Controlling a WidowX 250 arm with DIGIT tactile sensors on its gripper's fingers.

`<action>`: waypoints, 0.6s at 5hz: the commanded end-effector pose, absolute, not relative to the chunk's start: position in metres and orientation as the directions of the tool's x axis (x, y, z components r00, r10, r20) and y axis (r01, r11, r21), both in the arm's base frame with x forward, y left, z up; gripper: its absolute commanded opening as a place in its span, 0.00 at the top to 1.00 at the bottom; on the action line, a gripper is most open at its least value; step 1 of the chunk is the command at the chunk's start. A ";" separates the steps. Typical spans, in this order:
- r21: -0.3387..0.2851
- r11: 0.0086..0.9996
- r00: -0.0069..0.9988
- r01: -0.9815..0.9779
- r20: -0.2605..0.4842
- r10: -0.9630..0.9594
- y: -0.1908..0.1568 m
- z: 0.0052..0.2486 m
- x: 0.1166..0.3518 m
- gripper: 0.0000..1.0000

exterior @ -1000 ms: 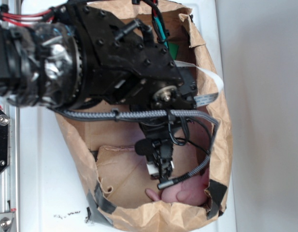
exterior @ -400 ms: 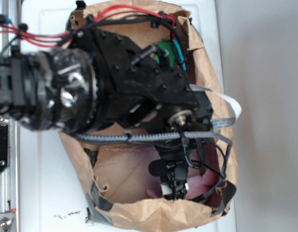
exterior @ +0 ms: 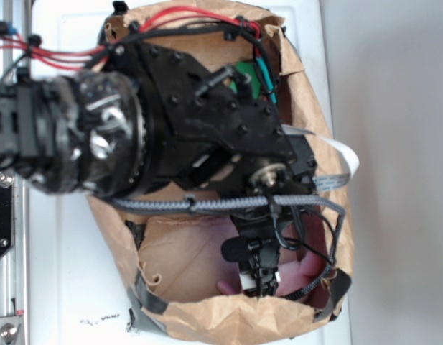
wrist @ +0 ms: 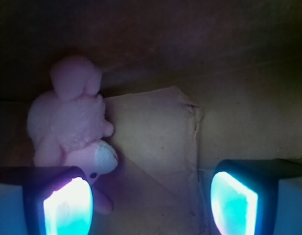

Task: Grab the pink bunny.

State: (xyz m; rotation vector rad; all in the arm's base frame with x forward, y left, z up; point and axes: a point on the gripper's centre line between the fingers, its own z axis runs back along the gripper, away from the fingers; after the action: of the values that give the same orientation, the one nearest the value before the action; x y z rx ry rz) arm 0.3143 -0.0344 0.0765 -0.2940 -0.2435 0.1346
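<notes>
The pink bunny (wrist: 72,122) lies on the brown paper floor of the bag at the left of the wrist view, its whitish snout (wrist: 105,156) turned toward the middle. My gripper (wrist: 151,200) is open, its glowing pads wide apart, and nothing sits between them. The left pad (wrist: 67,208) stands just in front of the bunny's lower part. From outside, the bunny (exterior: 304,277) shows as a pink patch at the bag's bottom, with my gripper (exterior: 259,277) reaching down beside it.
The brown paper bag (exterior: 235,320) has tall crumpled walls all round the arm. A green object (exterior: 244,75) shows at the bag's far end, mostly behind the arm. A folded paper flap (wrist: 155,137) lies on the bag floor.
Between one second ago and 0.4 s ago the arm moved down the image, across the bag toward the bunny. Since then nothing has visibly moved.
</notes>
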 end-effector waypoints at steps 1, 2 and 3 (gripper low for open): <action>-0.391 0.920 0.946 0.041 0.311 0.090 -0.055 0.095 0.318 0.00; -0.421 0.901 0.946 0.105 0.321 0.040 -0.065 0.100 0.307 0.00; -0.459 0.873 0.940 0.162 0.342 0.006 -0.067 0.110 0.297 0.00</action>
State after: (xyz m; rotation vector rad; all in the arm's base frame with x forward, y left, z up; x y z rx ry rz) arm 0.2925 -0.0674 0.0815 -0.5077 -0.2548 -0.0536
